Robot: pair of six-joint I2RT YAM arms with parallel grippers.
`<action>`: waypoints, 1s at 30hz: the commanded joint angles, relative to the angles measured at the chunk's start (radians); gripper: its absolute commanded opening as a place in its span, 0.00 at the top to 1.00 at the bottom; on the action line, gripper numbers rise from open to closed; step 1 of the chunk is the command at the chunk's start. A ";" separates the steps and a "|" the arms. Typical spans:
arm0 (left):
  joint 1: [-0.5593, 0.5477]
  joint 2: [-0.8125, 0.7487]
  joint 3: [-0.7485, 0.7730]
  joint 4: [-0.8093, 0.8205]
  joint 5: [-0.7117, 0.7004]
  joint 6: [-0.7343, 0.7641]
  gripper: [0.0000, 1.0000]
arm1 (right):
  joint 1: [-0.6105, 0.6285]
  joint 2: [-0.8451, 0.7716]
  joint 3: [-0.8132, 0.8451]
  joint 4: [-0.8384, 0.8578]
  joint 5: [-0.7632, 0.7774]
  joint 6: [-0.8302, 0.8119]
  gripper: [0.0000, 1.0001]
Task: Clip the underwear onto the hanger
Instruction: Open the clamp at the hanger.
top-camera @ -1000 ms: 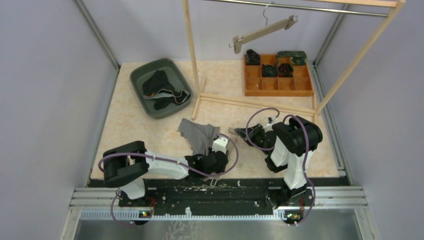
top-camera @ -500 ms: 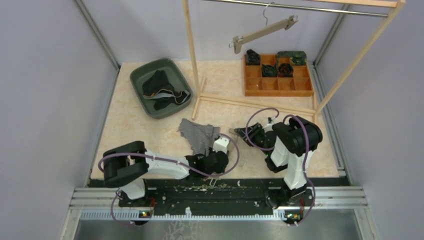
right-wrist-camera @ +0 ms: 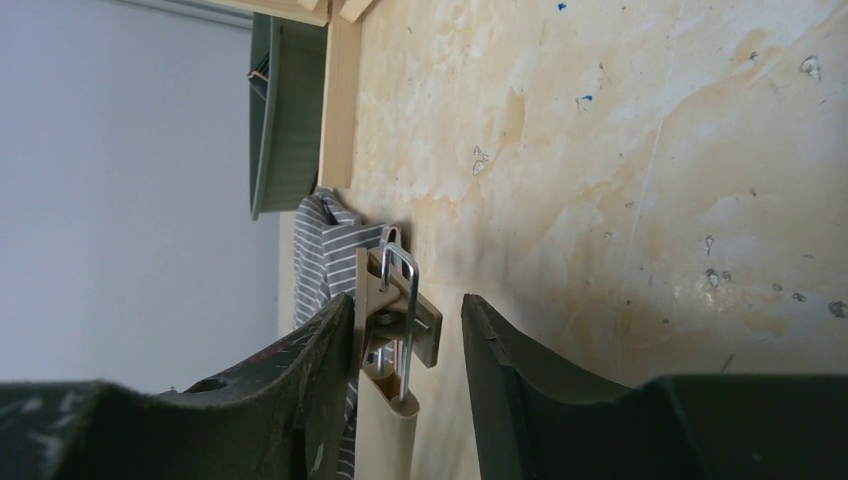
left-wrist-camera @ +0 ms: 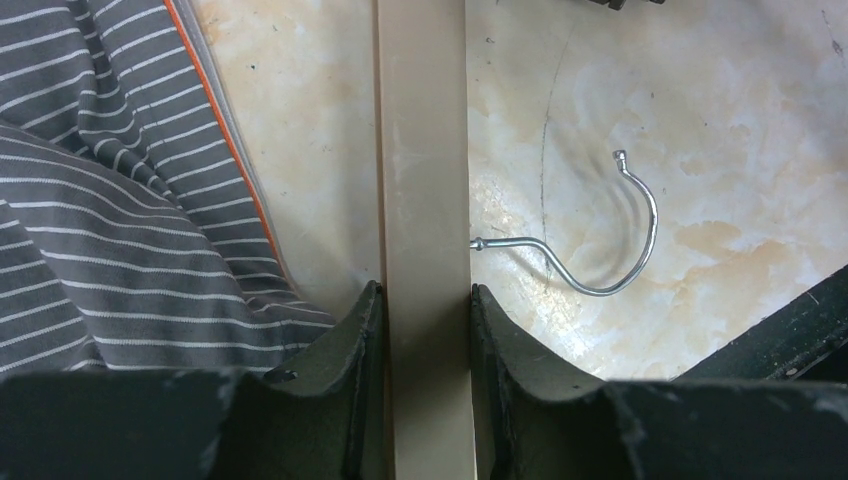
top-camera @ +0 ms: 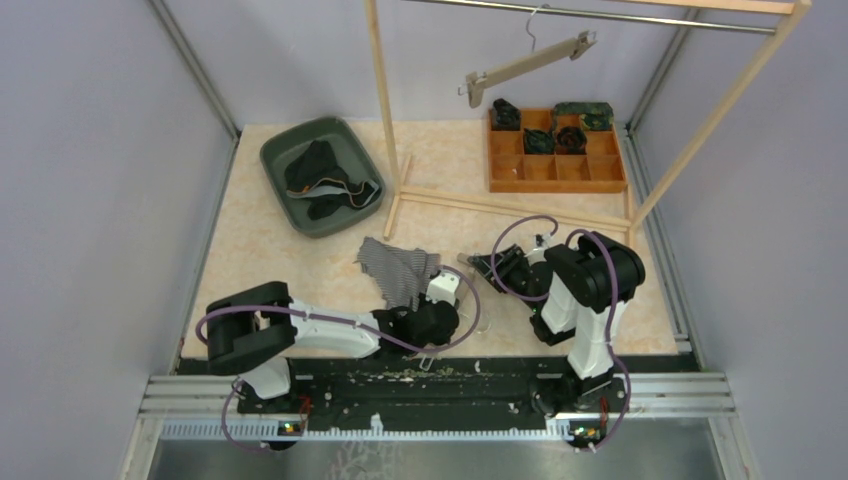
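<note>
Left tool (left-wrist-camera: 424, 291) tight on the hanger (left-wrist-camera: 420, 150) bar beside striped underwear (left-wrist-camera: 100, 200); right tool (right-wrist-camera: 407, 300) parted, loose around the hanger's clip (right-wrist-camera: 428, 335).

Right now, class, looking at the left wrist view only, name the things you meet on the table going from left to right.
grey striped underwear → beige hanger bar → metal hanger hook

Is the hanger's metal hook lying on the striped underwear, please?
No, the hook lies on bare table, across the hanger bar from the underwear.
</note>
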 commanded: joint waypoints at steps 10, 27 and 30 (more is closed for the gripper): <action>0.011 -0.021 0.018 0.005 -0.038 -0.003 1.00 | -0.015 -0.013 -0.011 0.205 0.020 -0.011 1.00; 0.014 -0.014 0.025 0.004 -0.036 -0.005 1.00 | -0.023 -0.021 -0.007 0.204 -0.002 -0.013 0.96; 0.015 -0.012 0.025 0.002 -0.037 -0.007 1.00 | -0.025 -0.021 -0.006 0.205 -0.009 -0.014 0.79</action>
